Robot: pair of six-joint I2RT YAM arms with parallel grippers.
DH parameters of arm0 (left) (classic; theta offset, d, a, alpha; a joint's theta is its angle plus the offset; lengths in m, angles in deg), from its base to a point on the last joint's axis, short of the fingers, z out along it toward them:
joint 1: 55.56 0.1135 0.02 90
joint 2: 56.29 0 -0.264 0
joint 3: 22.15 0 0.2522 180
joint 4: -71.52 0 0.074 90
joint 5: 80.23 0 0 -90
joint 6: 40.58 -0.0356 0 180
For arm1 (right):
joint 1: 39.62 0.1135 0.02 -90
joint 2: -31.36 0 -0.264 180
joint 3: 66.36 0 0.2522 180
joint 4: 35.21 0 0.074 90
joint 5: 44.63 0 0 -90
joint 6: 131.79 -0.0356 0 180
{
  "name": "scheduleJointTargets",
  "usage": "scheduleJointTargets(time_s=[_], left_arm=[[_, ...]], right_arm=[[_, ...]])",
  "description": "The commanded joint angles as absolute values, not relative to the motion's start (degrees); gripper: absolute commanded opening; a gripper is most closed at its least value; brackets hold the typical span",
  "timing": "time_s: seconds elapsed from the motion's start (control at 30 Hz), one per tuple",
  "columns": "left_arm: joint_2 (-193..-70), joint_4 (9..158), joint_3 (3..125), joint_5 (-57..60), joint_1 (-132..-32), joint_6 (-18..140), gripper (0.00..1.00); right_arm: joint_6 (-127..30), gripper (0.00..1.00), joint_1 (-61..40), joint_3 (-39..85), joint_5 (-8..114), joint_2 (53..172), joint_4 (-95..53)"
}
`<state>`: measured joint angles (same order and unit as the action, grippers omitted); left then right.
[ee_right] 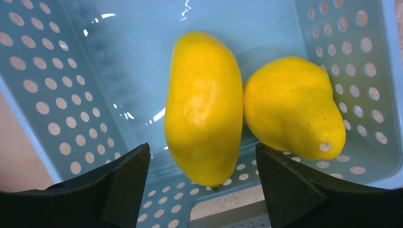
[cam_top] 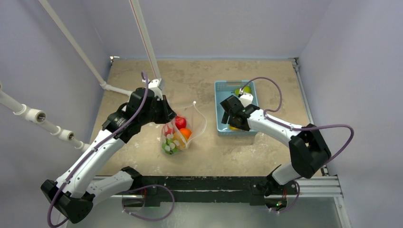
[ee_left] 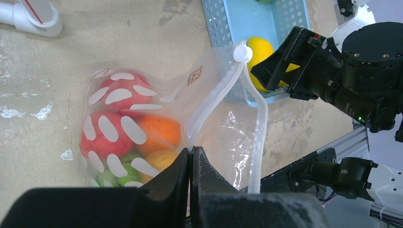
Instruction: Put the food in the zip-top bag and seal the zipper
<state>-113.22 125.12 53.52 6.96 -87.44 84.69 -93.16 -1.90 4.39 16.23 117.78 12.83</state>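
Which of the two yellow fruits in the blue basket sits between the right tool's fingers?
The longer, mango-shaped one, on the left in the right wrist view. The pear-shaped one beside it lies off to the side, above one finger.

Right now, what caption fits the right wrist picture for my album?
Open right gripper poised above two yellow toy fruits side by side in the light-blue basket.

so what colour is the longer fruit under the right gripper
The longer fruit is yellow, clearest in the right wrist view.
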Motion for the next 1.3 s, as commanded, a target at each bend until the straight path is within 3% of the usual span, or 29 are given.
scheduleJointTargets(time_s=[0.0,0.43,0.53,0.73,0.87,1.0,1.27], left_arm=[[-111.5,123.2,53.2,6.2,-87.0,83.2,0.00],[-110.5,123.0,51.8,5.2,-86.9,84.4,0.00],[-110.5,123.1,51.8,5.2,-86.9,84.5,0.00],[-110.5,123.8,52.1,6.0,-86.9,84.5,0.00],[-110.7,124.2,52.7,6.7,-87.0,84.5,0.00],[-111.0,124.5,53.2,7.6,-86.9,84.6,0.00],[-111.0,124.5,53.3,8.9,-86.9,86.0,0.00]], right_arm=[[-94.2,0.83,-2.6,3.1,15.3,118.3,9.5],[-90.4,0.67,-4.4,1.6,17.8,120.6,2.8],[-89.9,0.58,-4.7,1.3,18.1,121.1,1.9],[-88.6,0.29,-5.1,1.5,18.5,120.2,1.1],[-88.5,0.16,-5.2,3.7,16.4,118.8,2.7],[-87.8,0.07,-5.2,6.6,15.5,116.5,4.1],[-83.1,0.00,-5.1,13.2,14.6,110.6,4.6]])
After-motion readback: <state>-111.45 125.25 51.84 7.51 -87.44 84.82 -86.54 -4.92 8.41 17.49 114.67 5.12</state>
